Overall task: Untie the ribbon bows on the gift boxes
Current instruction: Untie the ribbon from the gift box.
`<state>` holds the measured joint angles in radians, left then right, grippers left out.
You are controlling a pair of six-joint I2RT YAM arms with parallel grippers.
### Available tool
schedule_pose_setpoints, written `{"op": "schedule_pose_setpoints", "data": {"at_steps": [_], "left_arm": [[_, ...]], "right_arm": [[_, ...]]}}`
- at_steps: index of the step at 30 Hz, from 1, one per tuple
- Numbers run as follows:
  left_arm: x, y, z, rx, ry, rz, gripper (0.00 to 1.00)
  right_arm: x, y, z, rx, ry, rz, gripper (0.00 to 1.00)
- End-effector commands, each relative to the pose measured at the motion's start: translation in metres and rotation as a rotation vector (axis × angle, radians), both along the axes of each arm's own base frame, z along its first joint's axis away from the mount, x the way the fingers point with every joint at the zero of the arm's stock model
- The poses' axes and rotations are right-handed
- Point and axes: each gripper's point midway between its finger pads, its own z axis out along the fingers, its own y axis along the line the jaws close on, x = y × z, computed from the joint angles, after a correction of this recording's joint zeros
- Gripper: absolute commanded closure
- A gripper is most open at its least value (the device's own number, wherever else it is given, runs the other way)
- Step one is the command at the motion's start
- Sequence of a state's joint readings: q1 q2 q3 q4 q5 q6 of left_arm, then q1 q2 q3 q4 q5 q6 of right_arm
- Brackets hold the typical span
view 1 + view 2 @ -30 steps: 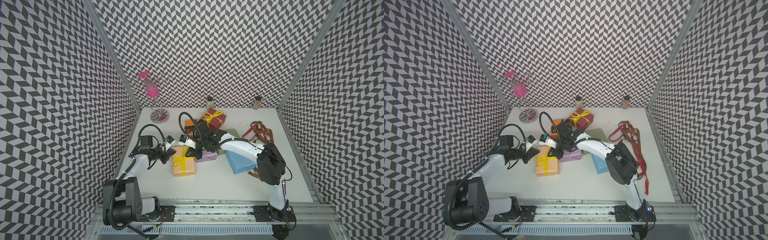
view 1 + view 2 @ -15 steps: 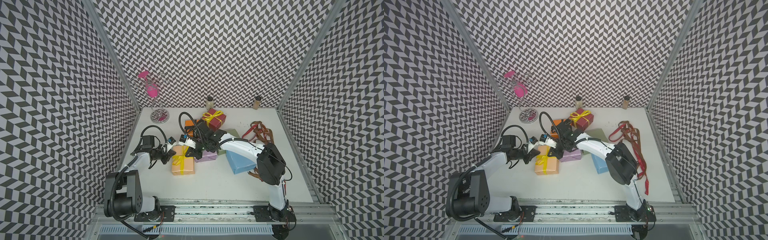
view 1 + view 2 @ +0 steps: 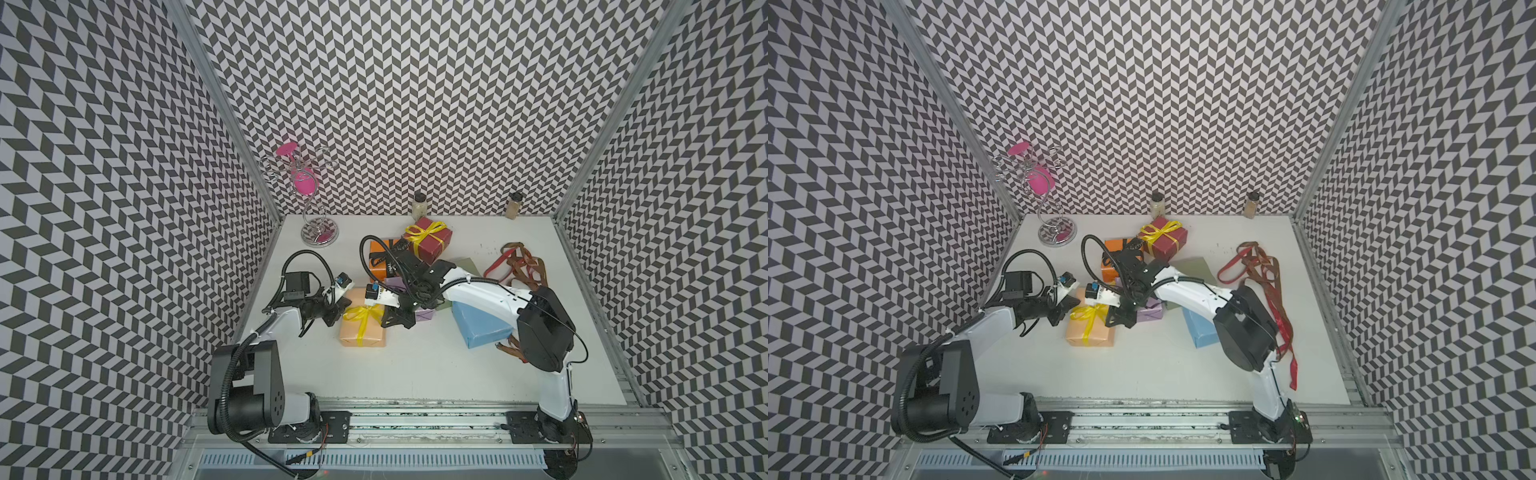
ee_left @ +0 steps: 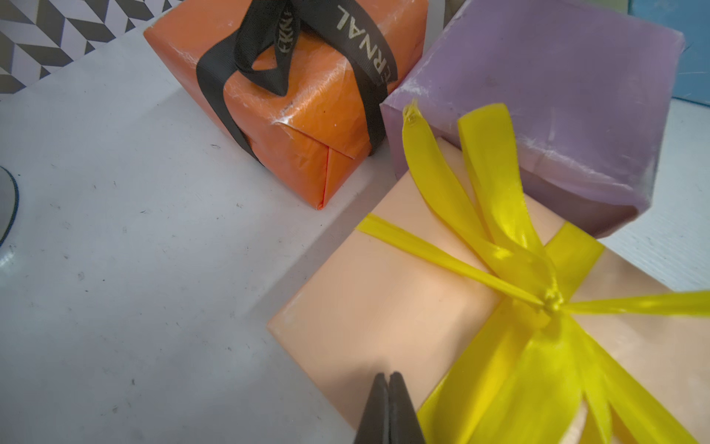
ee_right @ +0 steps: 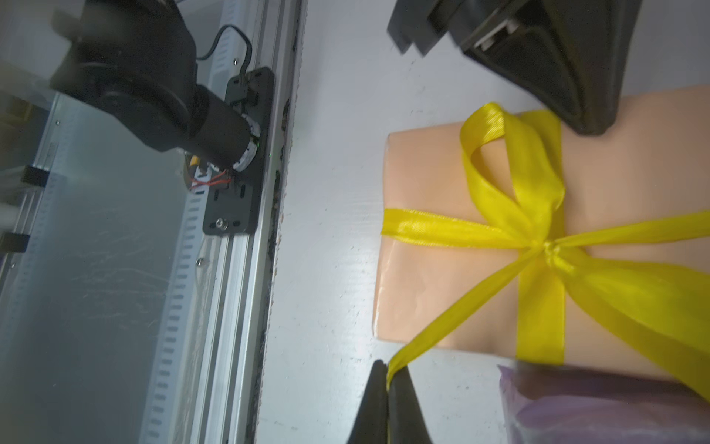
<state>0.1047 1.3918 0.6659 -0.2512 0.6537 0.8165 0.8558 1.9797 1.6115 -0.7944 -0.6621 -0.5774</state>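
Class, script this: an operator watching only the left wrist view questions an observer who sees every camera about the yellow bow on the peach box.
Operator: Left jaws are shut over the peach box, holding nothing. Is anything pulling the yellow bow?
Observer: Yes, the right jaws are shut on one ribbon tail, taut from the knot.
Operator: Any tied bow outside my frame?
Observer: A second yellow bow sits tied on the dark red box at the back.

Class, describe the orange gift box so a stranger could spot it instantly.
On the table, find the wire stand in the back corner. Towards the middle from it, the orange box sits beside the dark red box. It alone wears a black ribbon with pale lettering.
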Motion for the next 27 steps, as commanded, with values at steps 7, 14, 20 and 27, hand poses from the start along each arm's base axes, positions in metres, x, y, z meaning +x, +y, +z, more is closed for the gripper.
{"op": "schedule_pose_setpoints", "data": {"at_steps": [7, 14, 20, 27], "left_arm": [[-0.015, 0.017, -0.033, 0.099, 0.096, 0.063, 0.94], [-0.016, 0.019, -0.034, 0.111, 0.095, 0.076, 0.94], [-0.013, 0.021, -0.032, 0.115, 0.097, 0.085, 0.94], [-0.01, 0.022, -0.032, 0.115, 0.106, 0.096, 0.94]], "right_arm": [[-0.031, -0.036, 0.049, 0.018, -0.085, 0.098, 1.0], [-0.035, -0.052, 0.091, 0.083, -0.212, 0.089, 1.0], [-0.033, -0.06, 0.13, 0.138, -0.332, 0.067, 1.0], [-0.036, -0.071, 0.168, 0.21, -0.441, 0.037, 1.0]]}}
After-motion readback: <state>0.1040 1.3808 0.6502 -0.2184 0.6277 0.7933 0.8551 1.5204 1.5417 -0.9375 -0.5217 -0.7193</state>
